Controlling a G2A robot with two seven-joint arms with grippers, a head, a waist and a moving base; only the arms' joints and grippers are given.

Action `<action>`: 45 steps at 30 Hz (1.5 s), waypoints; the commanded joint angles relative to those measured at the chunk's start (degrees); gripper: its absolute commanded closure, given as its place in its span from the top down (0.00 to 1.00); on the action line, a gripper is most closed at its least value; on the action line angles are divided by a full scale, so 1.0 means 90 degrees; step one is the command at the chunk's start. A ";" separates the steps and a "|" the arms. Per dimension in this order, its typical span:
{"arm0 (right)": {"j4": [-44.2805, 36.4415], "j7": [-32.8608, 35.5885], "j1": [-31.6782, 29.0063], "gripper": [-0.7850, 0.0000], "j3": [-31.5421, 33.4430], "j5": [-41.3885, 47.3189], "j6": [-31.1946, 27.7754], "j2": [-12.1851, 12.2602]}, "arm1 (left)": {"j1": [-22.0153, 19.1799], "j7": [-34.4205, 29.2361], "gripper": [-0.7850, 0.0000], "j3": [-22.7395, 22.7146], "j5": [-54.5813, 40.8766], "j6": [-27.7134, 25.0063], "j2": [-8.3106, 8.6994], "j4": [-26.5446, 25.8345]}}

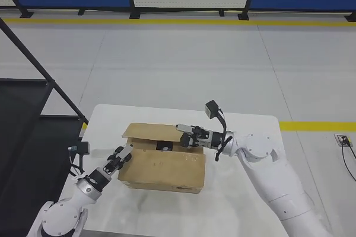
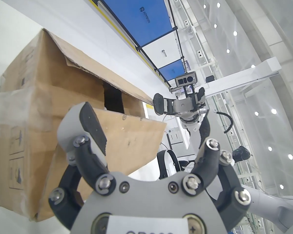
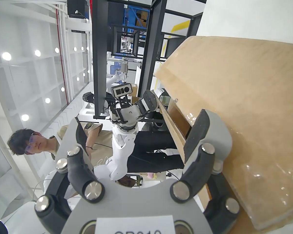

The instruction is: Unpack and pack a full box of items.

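A brown cardboard box (image 1: 163, 166) sits in the middle of the white table (image 1: 243, 201), its top flaps partly raised over a dark gap (image 1: 164, 145). My left gripper (image 1: 121, 155) is at the box's left end. It is open (image 2: 149, 130), with one finger (image 2: 92, 125) against the near flap (image 2: 127, 142), whose corner reaches between the fingers. My right gripper (image 1: 182, 135) is over the box's top from the right. It is open (image 3: 139, 135), with one pad (image 3: 195, 135) against the edge of the raised flap (image 3: 234, 93). The box's contents are mostly hidden.
A black metal rack (image 1: 24, 124) stands close to the table's left side. The table shows bare surface right of the box and along its front edge (image 1: 166, 213). A yellow line (image 1: 320, 125) marks the floor beyond.
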 commanded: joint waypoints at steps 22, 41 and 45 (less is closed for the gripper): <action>0.0247 -0.0222 -0.0547 1.00 -0.0038 0.0186 -0.0581 0.0019 | -0.0327 0.0355 1.00 -0.0600 -0.0731 0.0185 -0.0029 0.0307; 0.0682 -0.0354 -0.0416 1.00 -0.0148 0.0134 -0.0807 -0.0027 | 0.0073 0.0095 1.00 -0.2025 -0.1291 0.0252 0.0082 0.0605; 0.0682 -0.0354 -0.0416 1.00 -0.0148 0.0134 -0.0807 -0.0027 | 0.0100 0.0025 1.00 -0.1930 -0.1395 0.0428 0.0073 0.0744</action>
